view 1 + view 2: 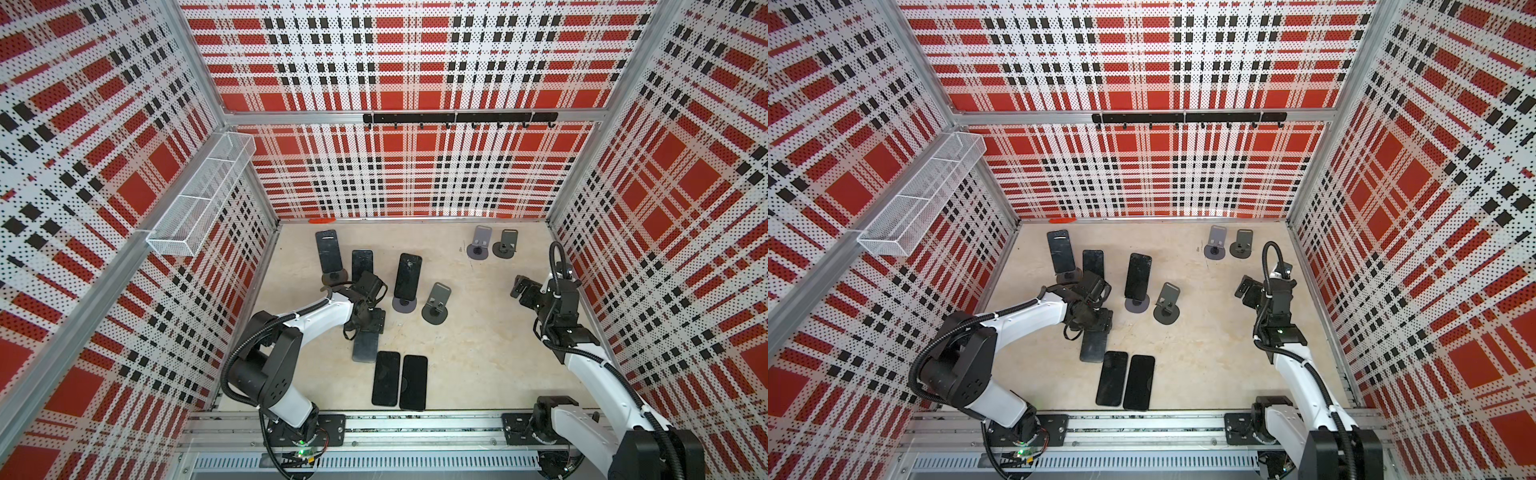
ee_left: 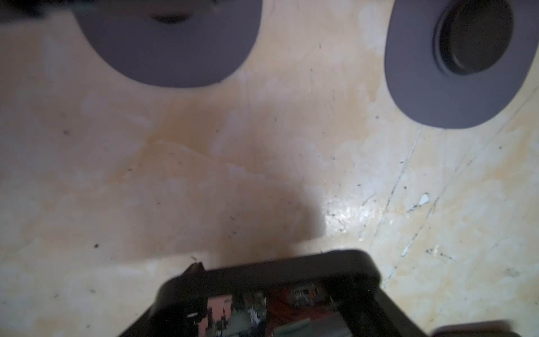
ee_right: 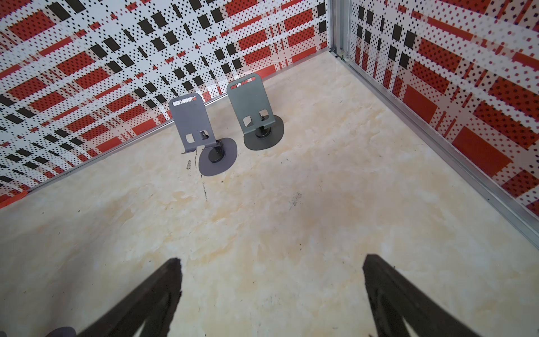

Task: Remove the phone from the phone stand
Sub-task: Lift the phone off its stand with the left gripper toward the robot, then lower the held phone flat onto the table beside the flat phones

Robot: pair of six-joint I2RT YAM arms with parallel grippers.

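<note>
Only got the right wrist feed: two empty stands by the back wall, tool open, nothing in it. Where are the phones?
Observer: Three are propped upright left of centre in both top views: rear phone, second phone, middle phone.
Operator: Anything in hand over there?
Observer: Yes. The left tool is closed on one end of a fourth phone, just in front of those three.
Operator: Any lying loose?
Observer: Two flat phones lie side by side, screens up, close to the front rail.
</note>
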